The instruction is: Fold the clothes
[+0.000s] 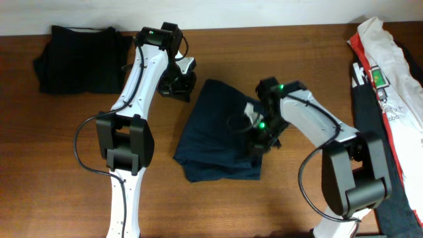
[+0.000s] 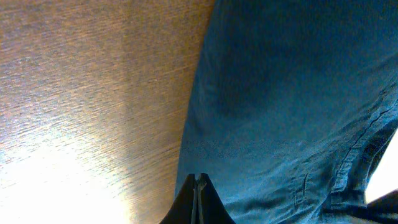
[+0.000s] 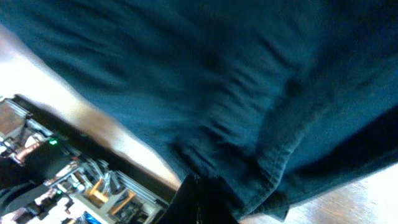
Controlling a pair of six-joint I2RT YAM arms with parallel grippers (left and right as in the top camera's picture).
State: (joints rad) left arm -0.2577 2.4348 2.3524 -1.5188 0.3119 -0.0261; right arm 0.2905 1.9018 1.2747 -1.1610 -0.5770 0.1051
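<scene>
Crumpled navy garment [image 1: 215, 129], loosely bunched, central

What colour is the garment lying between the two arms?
Dark teal-navy blue, plain with no print; the garment shows best in the left wrist view.

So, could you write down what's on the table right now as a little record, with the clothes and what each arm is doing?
Table: brown wood
Centre: navy garment, partly folded, rumpled
Far left corner: black garment, folded
Right edge: pile of unfolded clothes in white, red and black
Left gripper: shut and empty, by the navy garment's edge
Right gripper: shut on the navy garment's hem, on the opposite side
Stage: navy garment not yet neatly folded
</scene>
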